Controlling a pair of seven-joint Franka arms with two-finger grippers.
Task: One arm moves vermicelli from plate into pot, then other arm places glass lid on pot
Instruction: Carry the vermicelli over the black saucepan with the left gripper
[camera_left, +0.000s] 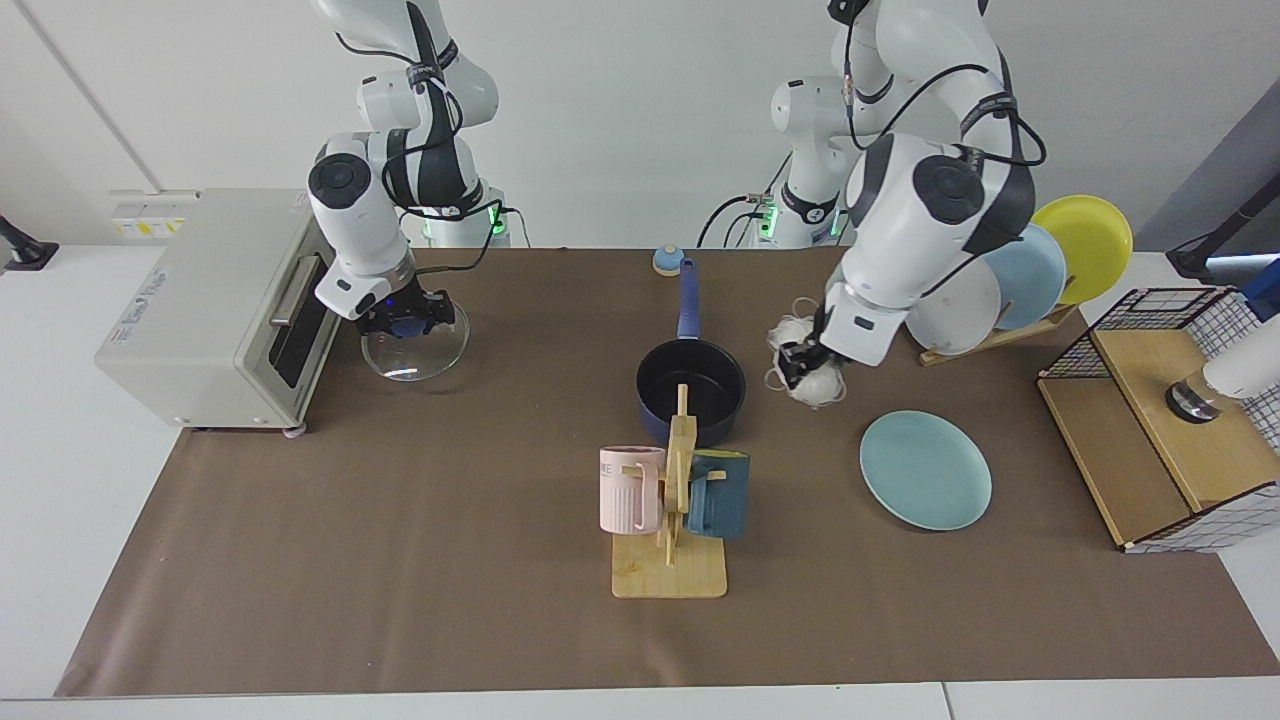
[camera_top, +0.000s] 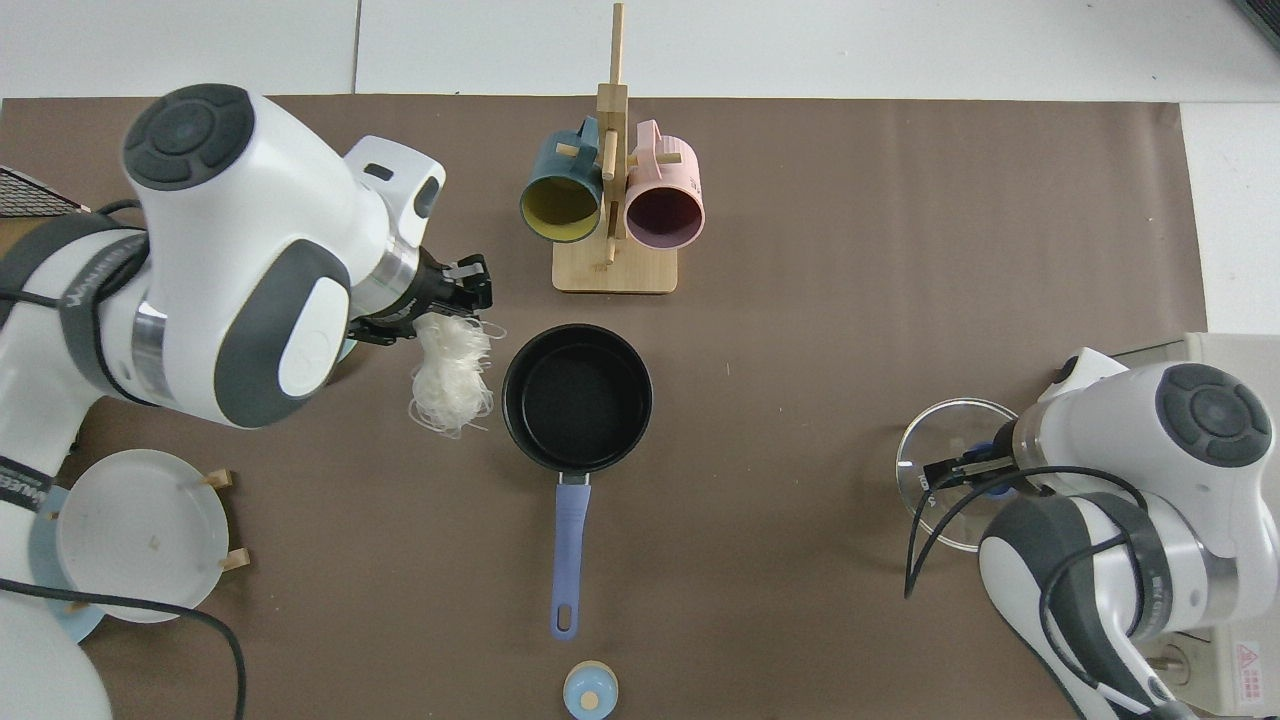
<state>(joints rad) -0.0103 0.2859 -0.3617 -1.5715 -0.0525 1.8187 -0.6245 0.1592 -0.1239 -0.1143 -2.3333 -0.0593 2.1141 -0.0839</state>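
My left gripper (camera_left: 800, 362) is shut on the vermicelli (camera_left: 818, 385), a white thread bundle hanging in the air just beside the rim of the dark navy pot (camera_left: 690, 388). From above, the vermicelli (camera_top: 450, 378) dangles from the left gripper (camera_top: 452, 305) close to the pot (camera_top: 577, 397), whose blue handle points away from the mug rack. The pale teal plate (camera_left: 925, 470) lies bare on the mat. My right gripper (camera_left: 405, 324) is shut on the blue knob of the glass lid (camera_left: 432, 350), held slightly above the table next to the oven. The top view shows the glass lid (camera_top: 928, 452) under the right gripper (camera_top: 975, 470).
A wooden mug rack (camera_left: 668, 570) with a pink and a blue mug stands just in front of the pot. A toaster oven (camera_left: 200, 300) sits beside the right arm. A plate rack (camera_left: 1010, 290), a wooden box with wire basket (camera_left: 1160, 440) and a small blue knob (camera_left: 667, 260) line the edges.
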